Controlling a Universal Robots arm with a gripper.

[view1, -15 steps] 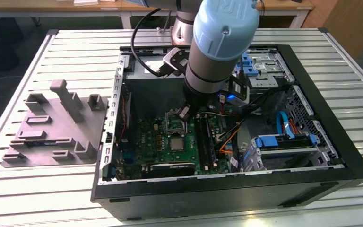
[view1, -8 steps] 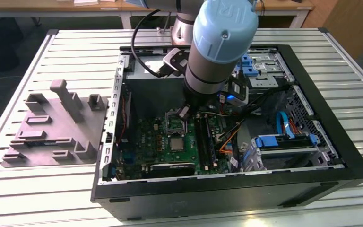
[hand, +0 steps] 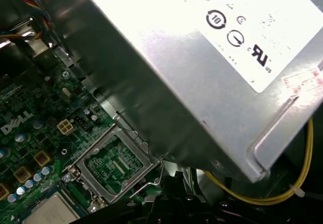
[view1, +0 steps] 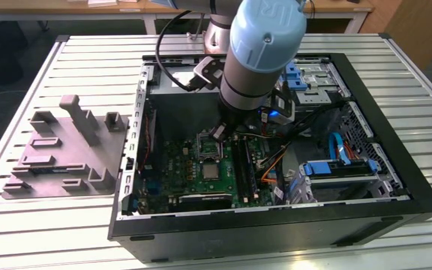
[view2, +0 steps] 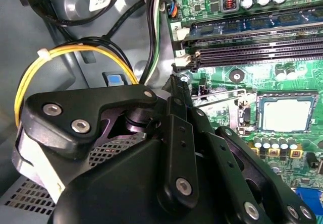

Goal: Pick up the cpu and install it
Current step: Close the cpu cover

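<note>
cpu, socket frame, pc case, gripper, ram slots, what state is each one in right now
cpu: lying flat on the green motherboard, silvery top up, not held.
socket frame: swung open beside the cpu, green underside showing through it.
pc case: lying on its side, side panel off, inside exposed.
gripper: inside the case above the board, holding nothing that shows.
ram slots: two of the dark slots unfilled.

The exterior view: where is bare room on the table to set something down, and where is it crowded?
In the exterior view, the slatted table is bare in front of the grey fixture, and along its right edge beside the computer case. Inside the case it is crowded: the arm hangs over the motherboard, with cables and blue drive bays beside it.
</note>
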